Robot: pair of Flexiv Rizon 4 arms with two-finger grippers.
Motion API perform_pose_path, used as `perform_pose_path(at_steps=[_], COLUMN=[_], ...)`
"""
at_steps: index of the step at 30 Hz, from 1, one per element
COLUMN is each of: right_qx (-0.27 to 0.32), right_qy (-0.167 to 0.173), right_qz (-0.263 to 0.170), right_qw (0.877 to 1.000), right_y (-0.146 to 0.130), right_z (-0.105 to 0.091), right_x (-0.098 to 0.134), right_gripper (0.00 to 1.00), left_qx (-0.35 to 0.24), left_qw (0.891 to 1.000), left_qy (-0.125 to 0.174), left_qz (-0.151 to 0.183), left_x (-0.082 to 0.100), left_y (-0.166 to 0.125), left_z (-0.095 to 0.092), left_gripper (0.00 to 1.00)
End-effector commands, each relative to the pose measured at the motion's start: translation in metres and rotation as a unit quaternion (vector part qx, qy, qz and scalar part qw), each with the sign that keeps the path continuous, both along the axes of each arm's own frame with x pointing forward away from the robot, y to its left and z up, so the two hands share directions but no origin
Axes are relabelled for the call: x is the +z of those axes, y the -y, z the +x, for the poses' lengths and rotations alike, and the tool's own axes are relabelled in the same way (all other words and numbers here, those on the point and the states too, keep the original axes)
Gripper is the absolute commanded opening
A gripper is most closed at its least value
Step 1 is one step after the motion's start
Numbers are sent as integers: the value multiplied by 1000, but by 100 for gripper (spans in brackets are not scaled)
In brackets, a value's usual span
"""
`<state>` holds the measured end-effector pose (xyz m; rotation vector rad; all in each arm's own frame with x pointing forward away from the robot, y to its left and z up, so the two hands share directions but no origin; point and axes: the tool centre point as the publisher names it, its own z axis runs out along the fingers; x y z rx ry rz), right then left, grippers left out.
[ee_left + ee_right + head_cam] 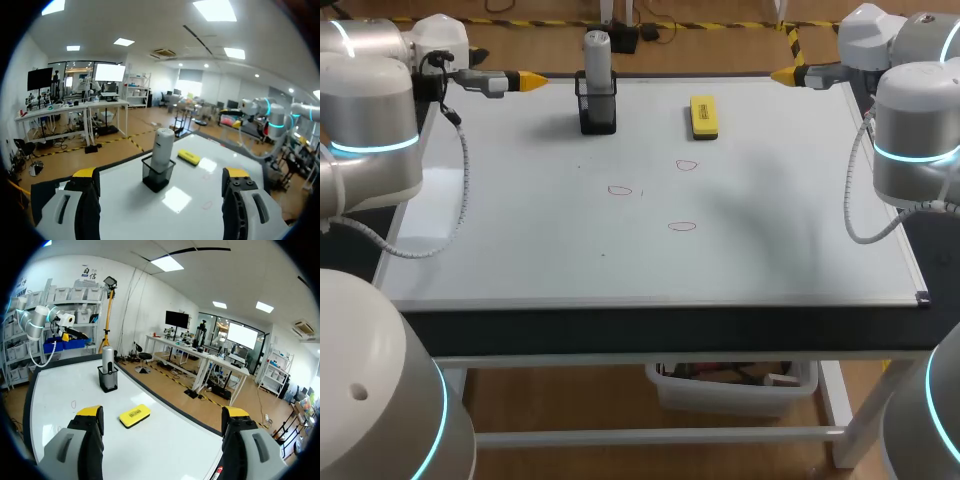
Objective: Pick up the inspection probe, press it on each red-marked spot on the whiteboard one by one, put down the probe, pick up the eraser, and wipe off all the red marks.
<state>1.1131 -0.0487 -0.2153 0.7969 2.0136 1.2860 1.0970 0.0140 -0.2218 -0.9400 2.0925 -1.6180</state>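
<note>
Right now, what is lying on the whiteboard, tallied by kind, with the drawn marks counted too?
red marks: 3
inspection probe: 1
black holder: 1
yellow eraser: 1
Total: 6

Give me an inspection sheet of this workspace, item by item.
Surface: whiteboard, lying flat, with three red marks near its middle.
Job's things: probe upright in black holder near the far edge; yellow eraser flat beside it, apart.
Clutter: nothing seen.
Grippers: left gripper and right gripper open, empty, at the far corners.
Cables: left cable and right cable loop from the arms at the board's sides.
Surroundings: nothing seen.
</note>
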Motion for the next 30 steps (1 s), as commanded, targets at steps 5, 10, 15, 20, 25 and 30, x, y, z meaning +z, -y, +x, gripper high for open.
perform_pose_path(at_steps=[5, 10, 15, 20, 25, 30], right_qx=[1, 1, 1, 1, 1, 1], right_qy=[1, 1, 1, 1, 1, 1], right_qz=[1, 1, 1, 1, 1, 1], right_qw=[1000, 1000, 1000, 1000, 1000, 1000], right_y=[0, 0, 0, 0, 0, 0], right_z=[0, 0, 0, 0, 0, 0], right_x=[-1, -1, -1, -1, -1, -1], right_gripper=[100, 100, 100, 100, 100, 100], left_qx=[-116, -180, -221, -264, -284, -293], left_qw=[992, 979, 968, 956, 951, 947], left_qy=[31, 43, 60, 71, 68, 74], left_qz=[-43, -81, -98, -106, -106, -110], left_x=[-14, -20, -24, -30, -32, -35], left_y=[0, 10, 23, 36, 52, 69], left_z=[21, 30, 39, 52, 64, 72], left_gripper=[100, 100, 100, 100, 100, 100])
